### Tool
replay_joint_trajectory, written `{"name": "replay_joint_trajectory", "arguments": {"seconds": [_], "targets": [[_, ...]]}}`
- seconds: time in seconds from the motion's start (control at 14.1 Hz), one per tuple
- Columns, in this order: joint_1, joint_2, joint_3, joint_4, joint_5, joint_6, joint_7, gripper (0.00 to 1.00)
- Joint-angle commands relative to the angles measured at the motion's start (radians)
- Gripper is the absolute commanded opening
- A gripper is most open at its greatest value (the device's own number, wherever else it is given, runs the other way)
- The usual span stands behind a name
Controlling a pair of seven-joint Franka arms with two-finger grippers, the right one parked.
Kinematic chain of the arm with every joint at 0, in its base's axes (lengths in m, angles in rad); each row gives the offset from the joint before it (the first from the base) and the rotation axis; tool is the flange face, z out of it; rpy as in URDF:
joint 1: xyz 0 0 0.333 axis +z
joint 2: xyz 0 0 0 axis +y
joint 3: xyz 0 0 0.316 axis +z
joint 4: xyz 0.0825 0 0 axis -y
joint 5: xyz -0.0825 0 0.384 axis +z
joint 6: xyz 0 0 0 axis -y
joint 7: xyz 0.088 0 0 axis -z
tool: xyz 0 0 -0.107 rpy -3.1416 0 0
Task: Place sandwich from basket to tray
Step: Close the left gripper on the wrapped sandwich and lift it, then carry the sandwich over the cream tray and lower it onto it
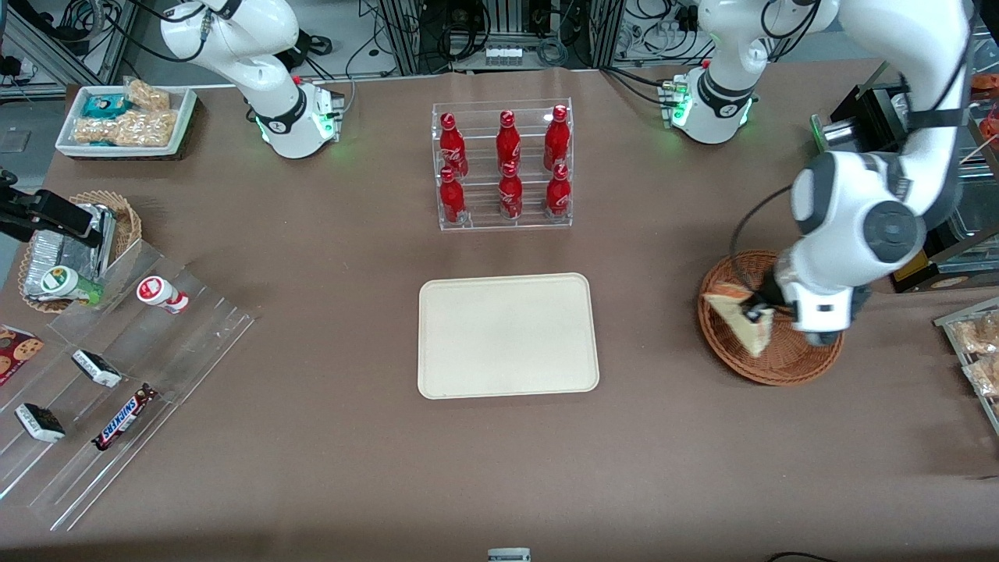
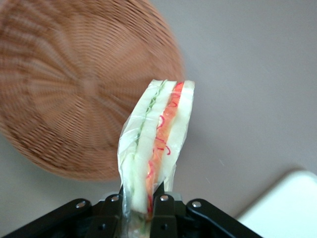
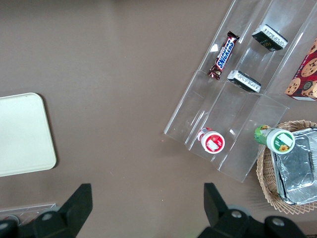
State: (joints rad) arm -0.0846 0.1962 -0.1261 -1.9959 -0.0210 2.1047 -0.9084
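My left gripper (image 1: 755, 314) is shut on the sandwich (image 1: 741, 316), a pale bread wedge in clear wrap, and holds it above the reddish-brown wicker basket (image 1: 780, 363). In the left wrist view the sandwich (image 2: 158, 134) sticks out from between the black fingers (image 2: 163, 210), showing its green and red-orange filling; the basket (image 2: 74, 84) lies below it with nothing in it that shows. The cream tray (image 1: 507, 336) lies bare at the table's middle, toward the parked arm from the basket; a corner of it shows in the left wrist view (image 2: 285, 208).
A clear rack of red bottles (image 1: 503, 165) stands farther from the front camera than the tray. A clear stepped stand with snack bars (image 1: 117, 375) and a small pale basket of foil packs (image 1: 74, 242) lie toward the parked arm's end. Packaged snacks (image 1: 975, 351) lie at the working arm's end.
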Motion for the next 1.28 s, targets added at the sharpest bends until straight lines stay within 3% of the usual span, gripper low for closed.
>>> {"name": "replay_joint_trajectory", "arguments": {"seconds": [0.0, 0.57, 0.85, 1.21], "targets": [[-0.127, 0.093, -0.018, 0.104, -0.011, -0.014, -0.009, 0.00], [-0.458, 0.477, -0.018, 0.555, 0.007, 0.017, 0.022, 0.01], [-0.527, 0.554, -0.020, 0.579, 0.097, 0.136, 0.023, 0.01], [-0.544, 0.572, -0.015, 0.579, 0.104, 0.133, -0.015, 0.02]]}}
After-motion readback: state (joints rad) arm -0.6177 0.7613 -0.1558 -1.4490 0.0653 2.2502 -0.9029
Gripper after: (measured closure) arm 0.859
